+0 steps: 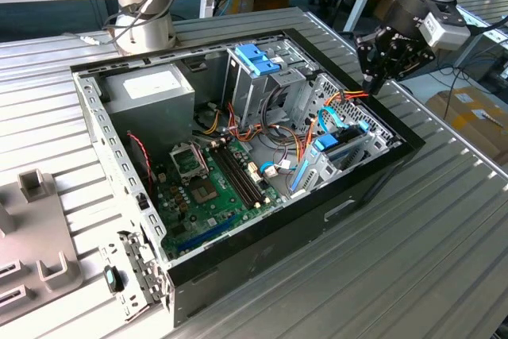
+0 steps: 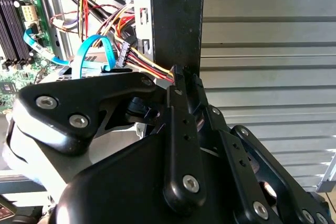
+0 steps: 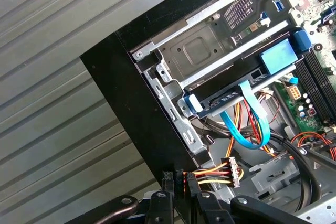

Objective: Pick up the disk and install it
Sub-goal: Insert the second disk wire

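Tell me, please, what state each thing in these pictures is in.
computer case: lying on its side, side panel off, open.
the disk: seated in its bay inside the case.
blue data cable: looped, one end at the disk.
power cable: connector apparently unplugged, wires pinched at the fingertips.
gripper: shut on the power cable, beside the case wall.

disk mostly hidden inside drive bay, only blue edge showing, gripper cut off at 6 o'clock edge in first wrist view, fingertip gap too dark to judge
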`<action>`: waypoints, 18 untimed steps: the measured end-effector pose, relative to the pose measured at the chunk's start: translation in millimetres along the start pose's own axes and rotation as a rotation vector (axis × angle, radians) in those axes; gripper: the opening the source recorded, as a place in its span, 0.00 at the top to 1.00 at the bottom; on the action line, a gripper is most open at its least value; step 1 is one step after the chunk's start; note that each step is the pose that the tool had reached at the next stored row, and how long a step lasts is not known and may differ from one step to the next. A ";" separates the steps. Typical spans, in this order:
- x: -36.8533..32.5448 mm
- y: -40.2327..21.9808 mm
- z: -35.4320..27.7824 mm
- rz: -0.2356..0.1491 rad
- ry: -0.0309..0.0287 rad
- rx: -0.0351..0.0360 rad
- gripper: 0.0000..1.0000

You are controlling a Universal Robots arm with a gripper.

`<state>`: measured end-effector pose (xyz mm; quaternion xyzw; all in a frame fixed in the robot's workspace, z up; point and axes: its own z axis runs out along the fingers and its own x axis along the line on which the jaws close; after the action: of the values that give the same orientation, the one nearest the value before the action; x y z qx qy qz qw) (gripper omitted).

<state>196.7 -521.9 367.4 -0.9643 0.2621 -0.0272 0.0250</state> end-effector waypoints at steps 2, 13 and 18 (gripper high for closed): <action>0.0 0.1 0.0 0.000 0.0000 0.0000 0.76; 0.2 0.3 0.0 0.000 0.0000 0.0000 0.84; 0.2 0.2 -1.6 0.000 0.0005 -0.0009 0.84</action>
<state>196.6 -522.2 368.9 -0.9644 0.2621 -0.0273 0.0245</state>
